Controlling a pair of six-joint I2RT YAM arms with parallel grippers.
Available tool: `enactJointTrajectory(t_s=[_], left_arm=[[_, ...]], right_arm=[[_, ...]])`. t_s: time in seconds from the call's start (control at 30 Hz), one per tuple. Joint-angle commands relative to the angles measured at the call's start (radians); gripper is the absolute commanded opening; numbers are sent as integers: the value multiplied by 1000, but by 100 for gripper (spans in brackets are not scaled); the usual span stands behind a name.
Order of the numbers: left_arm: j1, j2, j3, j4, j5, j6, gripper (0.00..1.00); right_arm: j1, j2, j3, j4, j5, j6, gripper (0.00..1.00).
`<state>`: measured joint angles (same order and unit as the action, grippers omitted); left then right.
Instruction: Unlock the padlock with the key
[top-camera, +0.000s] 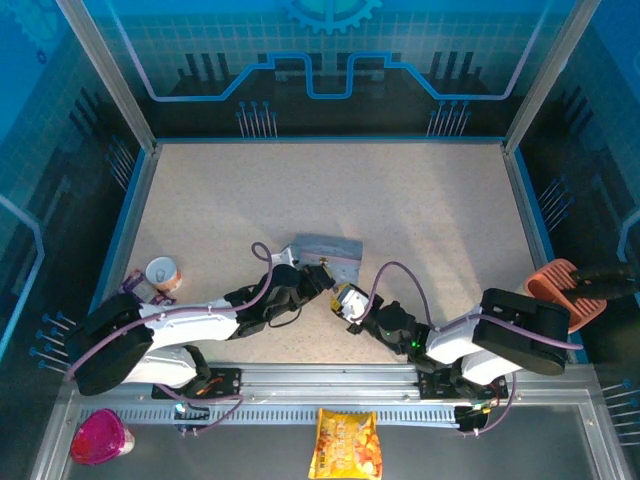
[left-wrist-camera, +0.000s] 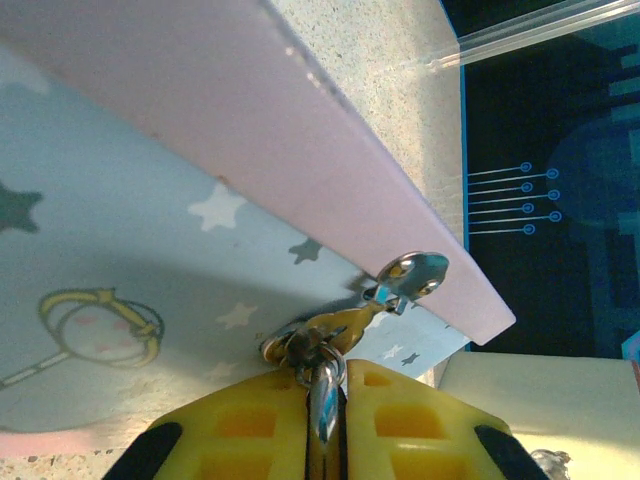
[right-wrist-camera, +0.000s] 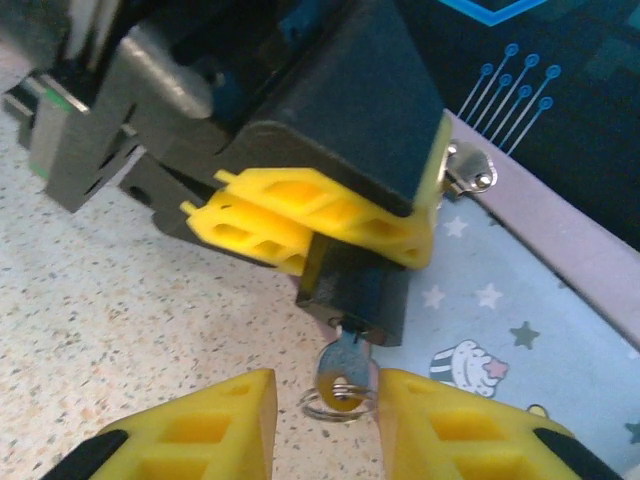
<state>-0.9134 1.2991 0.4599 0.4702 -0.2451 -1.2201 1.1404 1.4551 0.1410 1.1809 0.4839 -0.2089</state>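
Note:
In the right wrist view the small dark padlock (right-wrist-camera: 352, 285) is clamped between the yellow fingers (right-wrist-camera: 300, 215) of my left gripper. A silver key (right-wrist-camera: 345, 362) with a wire ring sticks out of its underside. My right gripper (right-wrist-camera: 325, 405) is open, one finger on each side of the key's head with a gap to only the left one. In the left wrist view my left gripper (left-wrist-camera: 325, 400) is shut on the padlock, whose silvery shackle (left-wrist-camera: 323, 405) runs to the hasp (left-wrist-camera: 415, 272) of the pale blue star-printed tin (left-wrist-camera: 120, 260). From above, both grippers (top-camera: 318, 280) (top-camera: 345, 298) meet just in front of the tin (top-camera: 325, 248).
A small cup (top-camera: 162, 272) stands behind the left arm. A pink cup (top-camera: 98, 437) and a yellow snack bag (top-camera: 345, 445) lie in front of the near rail. An orange-brown object (top-camera: 562, 285) sits at the right wall. Blue walls ring the speckled table (top-camera: 400, 200).

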Motion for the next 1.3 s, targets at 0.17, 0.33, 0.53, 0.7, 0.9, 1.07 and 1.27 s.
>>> enactJointTrajectory(t_s=[0.17, 0.33, 0.53, 0.7, 0.9, 1.07, 1.27], left_arm=[[7, -28, -3, 27, 12, 14, 0], [5, -26, 3, 19, 16, 14, 0], [6, -20, 3, 13, 18, 7, 0], [6, -8, 6, -5, 13, 7, 0], [7, 24, 29, -19, 4, 27, 0], [8, 44, 41, -21, 0, 36, 0], [11, 81, 63, -28, 13, 48, 3]], right_arm=[[27, 76, 27, 149, 75, -12, 26], [36, 125, 25, 220, 120, -9, 22], [47, 152, 37, 238, 192, 17, 15], [44, 123, 29, 205, 185, 109, 8], [-6, -72, 145, -345, 3, 404, 0], [-34, -130, 89, -317, -47, 562, 0], [-57, -114, 98, -353, -100, 700, 0]])
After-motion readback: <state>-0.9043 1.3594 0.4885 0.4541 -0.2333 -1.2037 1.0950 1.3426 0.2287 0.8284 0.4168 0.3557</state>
